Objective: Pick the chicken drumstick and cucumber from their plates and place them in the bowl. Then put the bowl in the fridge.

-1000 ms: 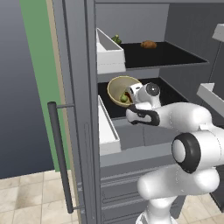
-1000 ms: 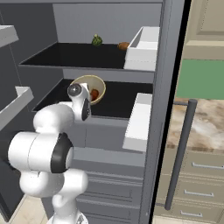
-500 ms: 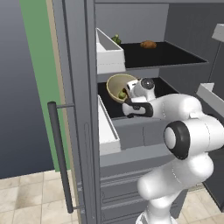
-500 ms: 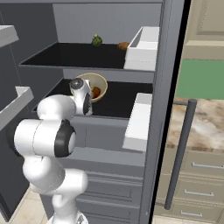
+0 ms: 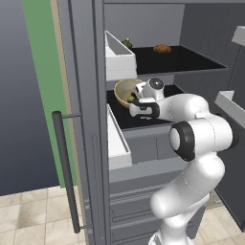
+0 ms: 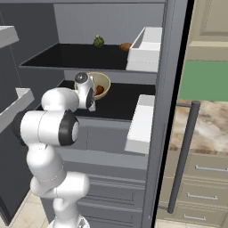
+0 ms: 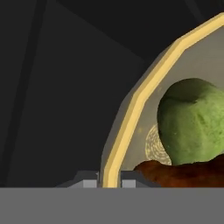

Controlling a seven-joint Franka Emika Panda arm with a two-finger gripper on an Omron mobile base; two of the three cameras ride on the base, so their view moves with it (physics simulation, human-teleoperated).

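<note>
Setting: simulated kitchen, tall grey steel fridge [image 5: 86,119] standing open, green wall and pale tiled floor to one side, marbled counter with drawers to the other.

Bowl [image 5: 125,91]: cream-tan with a yellowish rim, on the dark middle shelf [image 6: 118,100] of the fridge, around the middle of its depth, tilted so its inside faces outward. In the hand view its rim [image 7: 144,94] runs in a yellow arc from bottom centre to upper right.

Cucumber [image 7: 192,120]: light-green stubby piece inside the bowl, lying above and against the drumstick.

Chicken drumstick [image 7: 183,174]: reddish-brown, inside the bowl, low at its near edge; seen as an orange-brown patch in the right base view [image 6: 99,90].

Gripper [image 7: 109,180]: at the bowl's near rim; the two finger tips sit close on either side of the rim, pinching it between them.

Arm: white, reaching from the base into the fridge at middle-shelf height.

Upper shelf [image 5: 191,60]: dark, carrying a small dark-green leafy item [image 6: 98,41] and a rounded orange-brown lump [image 5: 162,48], well apart from the bowl.

Door fittings: white door bins [image 5: 118,60], one beside each shelf level; long vertical bar handle [image 5: 67,177].

Below the shelves: grey drawers [image 6: 111,191].
</note>
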